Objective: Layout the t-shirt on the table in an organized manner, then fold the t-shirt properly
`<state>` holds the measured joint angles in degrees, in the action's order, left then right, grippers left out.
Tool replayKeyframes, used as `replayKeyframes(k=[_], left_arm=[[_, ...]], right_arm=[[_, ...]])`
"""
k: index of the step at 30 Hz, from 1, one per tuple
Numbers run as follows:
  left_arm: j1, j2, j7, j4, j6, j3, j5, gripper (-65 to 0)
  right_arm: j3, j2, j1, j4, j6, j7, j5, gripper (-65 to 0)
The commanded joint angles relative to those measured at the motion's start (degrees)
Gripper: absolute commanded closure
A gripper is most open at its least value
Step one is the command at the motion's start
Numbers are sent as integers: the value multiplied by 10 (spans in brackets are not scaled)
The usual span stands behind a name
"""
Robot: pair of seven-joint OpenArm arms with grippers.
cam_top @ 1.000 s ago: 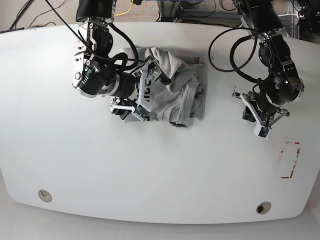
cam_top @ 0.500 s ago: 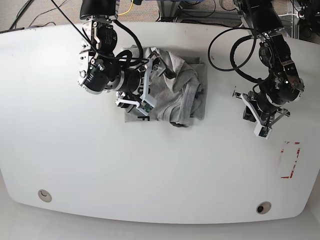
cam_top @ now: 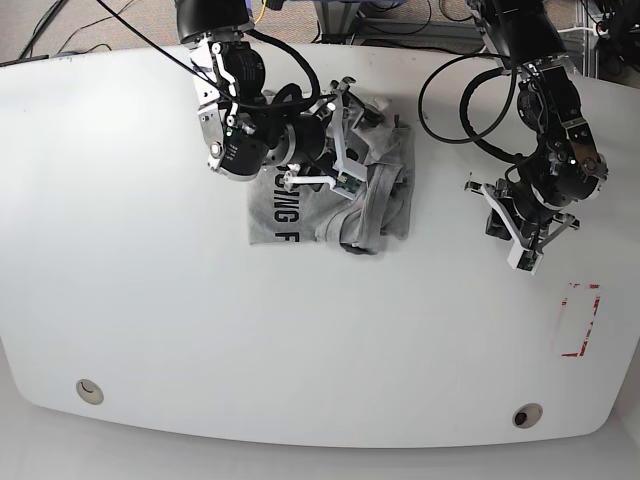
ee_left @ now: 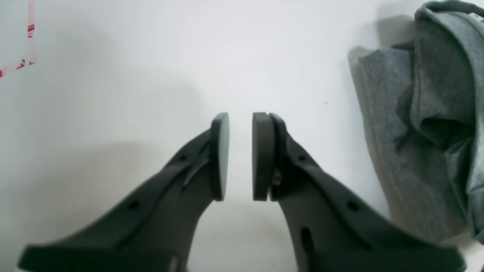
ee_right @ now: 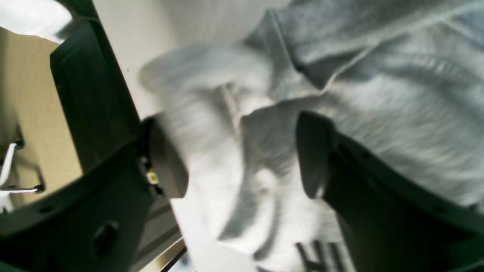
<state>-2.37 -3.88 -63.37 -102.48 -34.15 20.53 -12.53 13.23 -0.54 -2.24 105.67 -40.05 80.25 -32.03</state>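
Observation:
The grey t-shirt [cam_top: 300, 205] lies crumpled on the white table [cam_top: 300, 340] toward its far side, with dark lettering showing at its near left corner. My right gripper [cam_top: 350, 135] hangs over the shirt's far part. In the right wrist view its jaws [ee_right: 238, 158] stand open astride a raised fold of the t-shirt [ee_right: 378, 94], and lettering shows below. My left gripper [cam_top: 540, 248] is over bare table to the right of the shirt. Its pads [ee_left: 241, 155] are a narrow gap apart with nothing between them, and the t-shirt [ee_left: 416, 151] lies off to one side.
A red tape rectangle [cam_top: 578, 318] marks the table near its right edge and shows as red tape [ee_left: 15, 68] in the left wrist view. Two round grommet holes [cam_top: 90, 390] [cam_top: 527, 414] sit near the front edge. Cables run behind the table's far edge.
My right arm has moved right and toward the far edge across the shirt, uncovering the lettering, and its jaws have narrowed around a fold. The left arm has stayed still.

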Motion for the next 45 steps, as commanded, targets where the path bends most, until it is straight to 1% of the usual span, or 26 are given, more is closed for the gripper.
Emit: replayKeyframes(k=[1, 7, 11, 16, 20, 23, 27, 29, 33, 37, 39, 42, 45], left_arm=[[-8, -13, 13, -10, 0, 3, -8, -101], [-8, -19, 13, -13, 0, 2, -10, -101], [-8, -23, 13, -24, 0, 2, -10, -101], [-11, -41, 13, -32, 0, 2, -10, -101], [-13, -43, 13, -33, 0, 1, -10, -101], [-15, -43, 13, -33, 0, 1, -10, -101], [-20, -43, 13, -33, 0, 2, -10, -101], [-20, -43, 13, -33, 0, 2, -10, -101], [-22, -48, 13, -34, 0, 14, -10, -101], [-24, -46, 13, -34, -1, 39, -11, -101], [-25, -47, 13, -35, -1, 50, -11, -101], [-23, -47, 13, -38, -1, 51, -11, -101], [-22, -48, 13, -38, -1, 51, -11, -101]], right_arm=[[23, -9, 32, 6, 1, -9, -18, -366], [81, -11, 72, -5, 1, -2, -66, -369], [79, -12, 80, -7, 1, -2, -86, -369], [83, -11, 89, -7, 1, -2, -106, -369], [80, -10, 91, -6, 1, -2, -108, -369], [62, 5, 101, -6, 1, -2, -107, -366], [-11, 15, 116, -14, 1, -7, -106, -366], [-39, 28, 121, -30, 1, -12, -107, -365], [-73, 50, 156, -89, 1, -20, -108, -365], [-91, 71, 165, -138, 1, -46, -111, -365], [-92, 81, 171, -169, 1, -68, -111, -365], [-91, 88, 178, -199, 1, -87, -111, -365], [-91, 83, 179, -227, 1, -92, -111, -365]])
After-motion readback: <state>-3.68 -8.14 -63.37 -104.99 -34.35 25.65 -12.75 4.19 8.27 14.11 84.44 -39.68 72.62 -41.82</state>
